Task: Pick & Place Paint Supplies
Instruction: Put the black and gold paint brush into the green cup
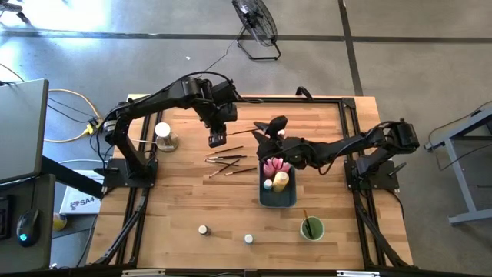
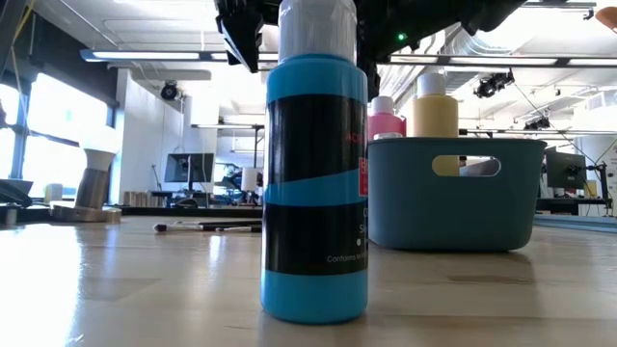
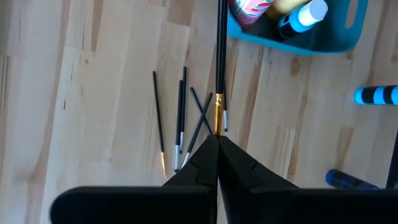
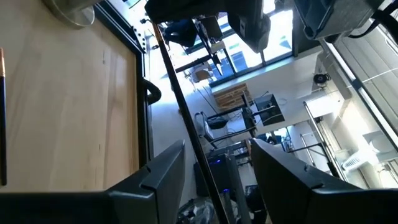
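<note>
On the wooden table [image 1: 184, 200], the left gripper [image 1: 217, 139] hangs at about eleven o'clock from the centre, its fingers [image 3: 239, 168] clenched on a thin paintbrush [image 3: 220, 56] that runs straight out toward the blue-grey tray [image 1: 277, 198]. Just at its four o'clock, more loose paintbrushes [image 1: 228, 161] lie scattered on the wood, some crossing each other. Two tiny pale-capped jars [image 1: 204, 229] sit apart at six o'clock, near the front edge. Right of centre, the tray holds a pink squeeze bottle [image 1: 274, 166] and a yellow squeeze bottle [image 1: 280, 181], both standing upright. The right gripper [image 1: 270, 131] hovers at the tray's twelve o'clock, fingers spread and grasping nothing. A round green cup [image 1: 312, 228] with one brush in it stands at the tray's five o'clock.
</note>
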